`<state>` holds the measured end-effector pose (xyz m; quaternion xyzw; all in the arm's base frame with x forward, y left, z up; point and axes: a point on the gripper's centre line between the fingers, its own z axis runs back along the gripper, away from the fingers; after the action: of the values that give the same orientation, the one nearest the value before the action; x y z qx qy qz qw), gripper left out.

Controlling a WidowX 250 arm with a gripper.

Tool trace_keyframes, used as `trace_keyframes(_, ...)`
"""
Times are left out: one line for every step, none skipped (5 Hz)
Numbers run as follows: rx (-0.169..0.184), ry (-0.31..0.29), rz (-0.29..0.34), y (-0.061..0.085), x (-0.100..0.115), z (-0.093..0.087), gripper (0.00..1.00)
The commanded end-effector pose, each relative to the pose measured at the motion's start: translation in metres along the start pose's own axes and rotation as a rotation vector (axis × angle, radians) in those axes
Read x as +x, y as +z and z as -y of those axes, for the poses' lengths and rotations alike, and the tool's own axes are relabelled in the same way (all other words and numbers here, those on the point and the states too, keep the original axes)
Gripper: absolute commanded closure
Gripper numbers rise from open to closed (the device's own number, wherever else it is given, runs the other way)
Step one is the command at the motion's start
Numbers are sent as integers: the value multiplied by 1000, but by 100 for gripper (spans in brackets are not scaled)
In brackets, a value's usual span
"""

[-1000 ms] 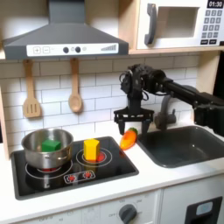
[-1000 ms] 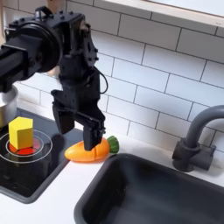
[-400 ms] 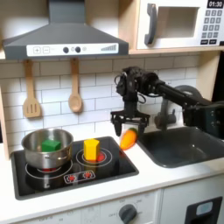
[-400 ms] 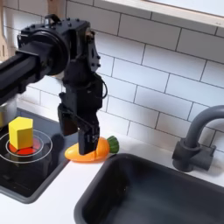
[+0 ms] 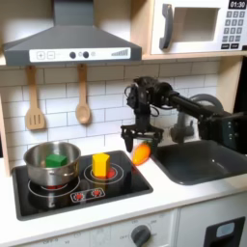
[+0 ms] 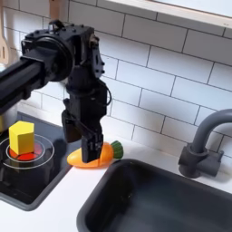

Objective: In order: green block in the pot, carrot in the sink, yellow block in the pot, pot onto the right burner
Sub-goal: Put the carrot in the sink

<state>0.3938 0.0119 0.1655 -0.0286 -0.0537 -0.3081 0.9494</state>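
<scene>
Green block [image 5: 57, 159] sits in the pot [image 5: 52, 164]; my open claw [image 6: 80, 145] straddles the carrot [image 6: 93, 157], the sink [image 6: 163, 201] next.

In both exterior views there is one arm with one end effector [image 5: 139, 144], near the frame's centre. One carrot [image 6: 93, 156] lies below it.

Two blocks: one green block [image 5: 56, 159] at lower left of the first exterior view, one yellow block [image 5: 100, 164] just right of it.

One pot [image 5: 37, 171], lower left.

Two burners: a left burner [image 5: 46, 188] under the pot and a right burner [image 5: 114, 174] under the yellow block.

One sink [image 5: 199, 160] at right, with one faucet [image 6: 203, 145].

Two wooden utensils hang at left: a spatula [image 5: 35, 102] and a spoon [image 5: 83, 97].

One microwave [image 5: 200, 25], upper right, and one hood [image 5: 69, 42], upper left.
</scene>
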Motion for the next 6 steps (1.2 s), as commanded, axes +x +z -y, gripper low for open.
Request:
trace_keyframes(28, -19, 12, -5, 14, 3, 0)
trace_keyframes(32, -40, 14, -7, 22, 7, 0)
trace_keyframes(34, -35, 9, -9, 23, 6, 0)
trace_keyframes(31, -42, -2, -19, 23, 8, 0)
trace_keyframes(51, -32, 4, -21, 22, 4, 0)
trace_keyframes(64, -24, 1, -27, 20, 3, 0)
